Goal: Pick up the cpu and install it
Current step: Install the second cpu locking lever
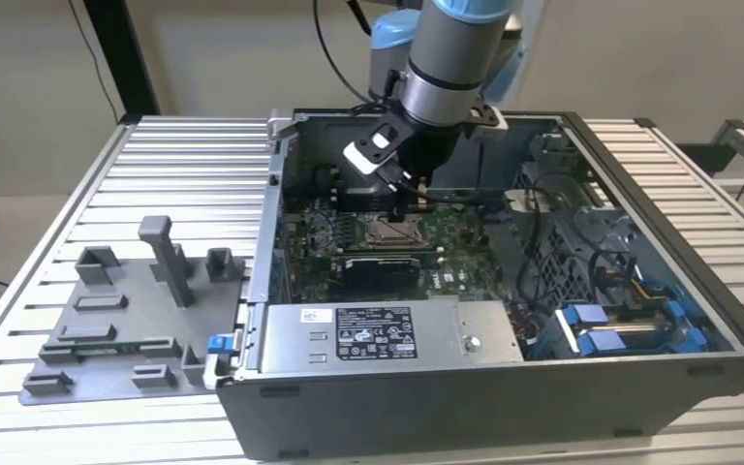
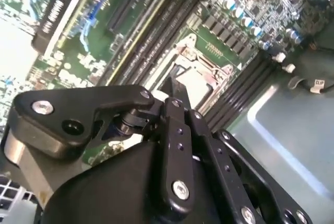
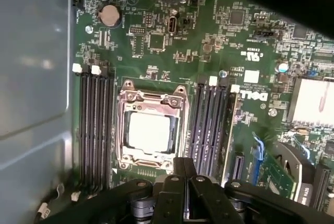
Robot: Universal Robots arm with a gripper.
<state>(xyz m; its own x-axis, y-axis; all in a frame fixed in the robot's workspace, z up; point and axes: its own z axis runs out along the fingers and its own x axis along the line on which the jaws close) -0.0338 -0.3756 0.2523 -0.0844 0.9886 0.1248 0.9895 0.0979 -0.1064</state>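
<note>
**Caller:** Gripper [image 1: 402,201] is down inside the open computer case [image 1: 682,281] for you, hanging just over the green motherboard [image 3: 172,51], a little toward the case's back wall from the socket [image 1: 386,231] in the exterior view.

**Spotter:** And the cpu?

**Caller:** Your cpu [image 3: 148,131] lies flat in the socket's metal frame, pale silvery top facing up. In both wrist views it sits just past the fingertips [image 3: 183,167], close but apart, nothing touching it.

**Spotter:** Are your fingers gripping anything?

**Caller:** No. In the first wrist view the black fingers are drawn together with nothing between them. In the second wrist view the cpu [image 2: 195,84] peeks out beyond the same closed tips.

**Spotter:** What flanks the socket?

**Caller:** Dark memory slots [image 3: 96,125] run along both sides. Outside the case, the grey fixture [image 1: 127,320] rests on the slatted table [image 1: 178,155], well apart from your arm.
</note>
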